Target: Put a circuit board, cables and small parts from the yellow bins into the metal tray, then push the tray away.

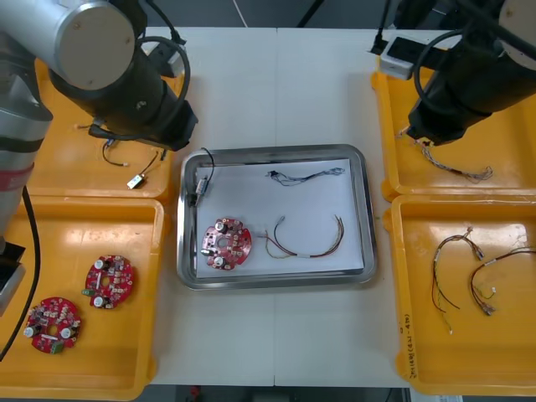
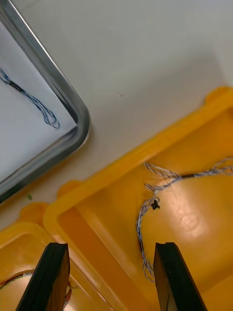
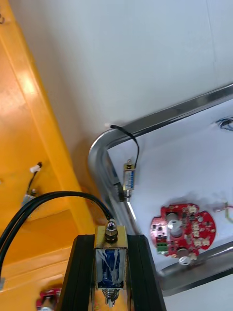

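On the surface (image 1: pixel 276 75), the metal tray (image 1: pixel 369 219) sits between yellow bins. My left end effector (image 3: pixel 110 240) hangs at the far-left bin (image 1: pixel 67 172), beside the tray's far-left corner. It is clenched across a small metal part (image 3: pixel 110 260). The part looks rigid, light and probably slick, and its black lead (image 3: pixel 58 195) is limp, so gripping the body seems right. My right end effector (image 2: pixel 109 248) is spread over the far-right bin's blue and white cable (image 2: pixel 165 183).
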`<action>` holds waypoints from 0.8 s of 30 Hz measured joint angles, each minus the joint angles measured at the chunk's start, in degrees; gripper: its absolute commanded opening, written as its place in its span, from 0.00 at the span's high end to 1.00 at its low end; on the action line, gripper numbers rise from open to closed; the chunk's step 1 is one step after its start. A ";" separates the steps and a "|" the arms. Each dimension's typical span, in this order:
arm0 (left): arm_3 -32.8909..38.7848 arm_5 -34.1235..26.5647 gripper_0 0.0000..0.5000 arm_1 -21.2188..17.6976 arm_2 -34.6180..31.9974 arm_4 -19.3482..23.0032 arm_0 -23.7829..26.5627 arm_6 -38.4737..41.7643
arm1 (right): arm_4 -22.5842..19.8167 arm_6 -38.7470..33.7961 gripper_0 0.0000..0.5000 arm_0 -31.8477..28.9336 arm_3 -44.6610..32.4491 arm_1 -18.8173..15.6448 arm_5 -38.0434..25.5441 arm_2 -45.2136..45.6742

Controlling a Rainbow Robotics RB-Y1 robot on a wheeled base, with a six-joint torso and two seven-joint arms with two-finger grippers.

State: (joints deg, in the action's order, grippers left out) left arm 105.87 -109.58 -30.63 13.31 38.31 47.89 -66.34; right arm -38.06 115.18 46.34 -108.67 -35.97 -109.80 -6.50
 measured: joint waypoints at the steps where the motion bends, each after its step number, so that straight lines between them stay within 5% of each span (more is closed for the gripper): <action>1: 0.05 0.04 1.00 0.43 0.67 -0.28 0.10 2.42 | 0.02 0.00 0.00 -0.60 -0.01 -0.48 0.00 1.12; 8: 0.11 3.43 1.00 2.89 6.92 -3.31 0.22 14.73 | -0.04 0.00 0.00 -4.31 -0.10 -3.35 0.00 7.43; 24: -5.25 11.06 1.00 5.77 18.04 -7.89 0.35 15.00 | -0.58 -1.83 0.00 -16.27 -5.09 -4.46 -0.01 25.33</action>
State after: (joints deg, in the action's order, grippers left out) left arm 100.62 -98.51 -24.86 31.35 30.42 48.24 -51.34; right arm -38.64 113.35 30.07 -113.77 -40.43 -109.81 18.83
